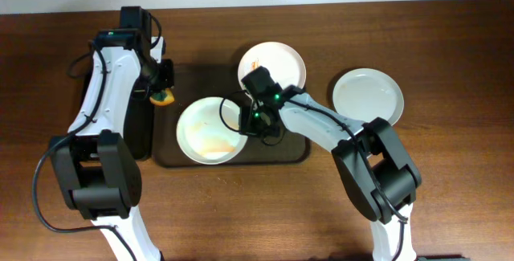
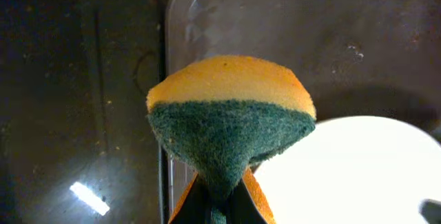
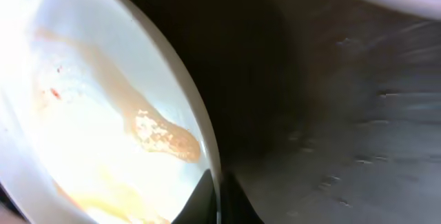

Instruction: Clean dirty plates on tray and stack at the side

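Yellow-green sponge point(image 2: 231, 114) clamped in the left fingers point(image 1: 165, 92) over the tray's point(image 1: 281, 152) left edge, right fingers point(image 1: 247, 124) pinching the rim of a sauce-streaked plate point(image 1: 210, 132) on the tray, plain plate point(image 1: 368, 95) on the counter point(image 1: 450, 173)

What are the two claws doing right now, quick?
Left claw: closed, pinching the sponge.
Right claw: closed on the rim of the dirty plate.
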`<state>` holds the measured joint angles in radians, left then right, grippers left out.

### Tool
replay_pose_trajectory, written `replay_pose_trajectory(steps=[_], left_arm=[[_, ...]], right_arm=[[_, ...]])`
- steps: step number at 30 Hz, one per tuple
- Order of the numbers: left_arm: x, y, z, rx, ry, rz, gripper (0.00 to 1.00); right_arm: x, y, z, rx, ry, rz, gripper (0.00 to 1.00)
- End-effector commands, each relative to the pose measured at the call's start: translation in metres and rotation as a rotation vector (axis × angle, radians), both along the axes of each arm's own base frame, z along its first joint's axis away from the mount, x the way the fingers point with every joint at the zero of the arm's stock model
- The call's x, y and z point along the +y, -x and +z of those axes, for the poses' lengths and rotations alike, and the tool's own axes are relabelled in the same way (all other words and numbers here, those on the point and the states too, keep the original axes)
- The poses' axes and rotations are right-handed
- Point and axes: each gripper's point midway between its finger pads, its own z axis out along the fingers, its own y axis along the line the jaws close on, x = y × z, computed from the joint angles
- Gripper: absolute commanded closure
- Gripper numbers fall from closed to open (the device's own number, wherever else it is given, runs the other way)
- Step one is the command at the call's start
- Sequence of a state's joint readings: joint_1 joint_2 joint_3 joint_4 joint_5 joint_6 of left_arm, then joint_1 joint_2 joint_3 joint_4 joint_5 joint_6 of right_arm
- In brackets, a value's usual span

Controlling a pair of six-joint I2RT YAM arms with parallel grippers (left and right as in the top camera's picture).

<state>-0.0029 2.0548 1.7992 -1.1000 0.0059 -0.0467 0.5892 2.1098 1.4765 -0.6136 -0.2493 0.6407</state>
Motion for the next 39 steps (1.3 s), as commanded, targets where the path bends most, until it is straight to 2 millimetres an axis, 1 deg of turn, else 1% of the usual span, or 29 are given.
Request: replay_pose_trajectory(steps=[1, 3, 5, 9, 10, 11, 16, 21, 25, 28, 31, 34, 39], left_arm=[[-0.008, -0.004, 0.001, -0.010, 0.020, -0.004, 0.99], [-0.010, -0.004, 0.001, -0.011, 0.034, -0.007, 1.00], [-0.010, -0.004, 0.001, -0.010, 0.034, -0.007, 0.99], [-0.010, -0.002, -0.002, -0.002, 0.034, -0.007, 1.00], [-0.010, -0.002, -0.004, 0.001, 0.034, -0.007, 0.99], [-0.010, -0.001, -0.007, 0.005, 0.034, -0.007, 1.00], [-0.016, 0.002, -0.014, 0.014, 0.066, -0.014, 1.00], [-0.016, 0.001, -0.014, 0.009, 0.070, -0.015, 1.00], [-0.018, 0.001, -0.014, 0.009, 0.078, -0.016, 0.99], [-0.018, 0.001, -0.014, 0.009, 0.081, -0.017, 1.00], [-0.018, 0.001, -0.014, 0.009, 0.081, -0.017, 1.00], [-0.018, 0.001, -0.014, 0.009, 0.081, -0.017, 1.00], [-0.018, 0.001, -0.014, 0.009, 0.081, -0.017, 0.99]], right_arm=[[-0.012, -0.031, 0.069, -0.251, 0.123, 0.080, 0.96], [-0.019, -0.033, 0.090, -0.304, 0.193, 0.107, 0.96], [-0.025, -0.032, 0.106, -0.344, 0.261, 0.122, 0.96], [-0.047, -0.028, 0.141, -0.454, 0.474, 0.094, 0.96], [-0.050, -0.026, 0.147, -0.476, 0.513, 0.090, 0.96], [-0.055, -0.024, 0.159, -0.522, 0.585, 0.084, 0.96], [-0.061, -0.017, 0.188, -0.663, 0.766, 0.065, 0.96], [-0.062, -0.011, 0.225, -0.846, 0.958, 0.018, 0.96], [-0.059, -0.001, 0.255, -0.988, 1.087, -0.032, 0.96], [-0.055, 0.007, 0.271, -1.061, 1.141, -0.058, 0.96], [-0.051, 0.013, 0.281, -1.109, 1.176, -0.074, 0.96], [-0.049, 0.016, 0.286, -1.133, 1.184, -0.083, 0.96], [-0.048, 0.017, 0.286, -1.133, 1.182, -0.082, 0.96]])
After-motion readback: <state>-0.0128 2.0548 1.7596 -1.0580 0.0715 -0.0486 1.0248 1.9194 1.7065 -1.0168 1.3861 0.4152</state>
